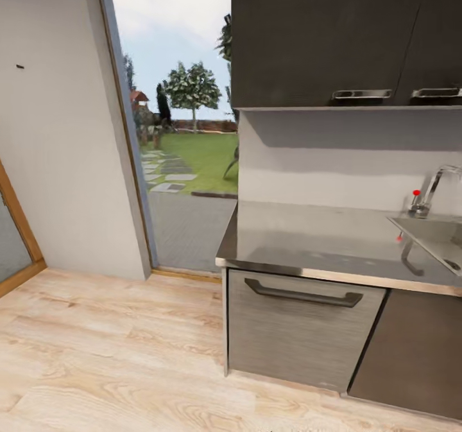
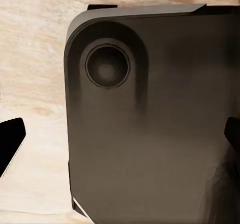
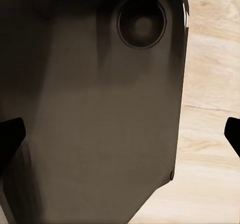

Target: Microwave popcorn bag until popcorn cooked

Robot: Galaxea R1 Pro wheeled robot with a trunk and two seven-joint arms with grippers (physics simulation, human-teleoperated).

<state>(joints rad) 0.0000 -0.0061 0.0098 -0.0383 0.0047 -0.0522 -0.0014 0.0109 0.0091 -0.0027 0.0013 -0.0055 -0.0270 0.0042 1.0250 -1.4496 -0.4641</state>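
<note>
Brushed steel-grey countertop [image 1: 308, 239] runs along the right of the head view, glossy, reflecting the wall behind it. No popcorn bag or microwave can be placed from these pictures; the stretch of countertop in view is bare up to the sink. Sink basin [image 1: 431, 239] is set into the countertop at the far right, with a chrome tap [image 1: 436, 185] behind it carrying a small red knob. Under the countertop: a grey drawer front [image 1: 295, 336] with a dark bar handle [image 1: 303, 294]; a dark cabinet door [image 1: 417, 355] beside it on the right. Above: dark charcoal wall cabinets [image 1: 333, 34] with metal pull handles along their lower edge. Pale grey wall [image 1: 58, 130] on the left. Between wall and cabinets, an open doorway [image 1: 183, 130] onto lawn, stepping stones and a tree. Light wood floor [image 1: 109, 355] in the near part of the scene.

Left wrist view: left fingers [image 2: 11, 144] show as dark tips at the frame edges, set wide apart, nothing between them; behind them a dark rounded robot base panel [image 2: 150, 124] over wood floor. Right wrist view: right fingers [image 3: 11, 136] likewise wide, empty, over the same kind of dark panel [image 3: 100, 109] and floor.
</note>
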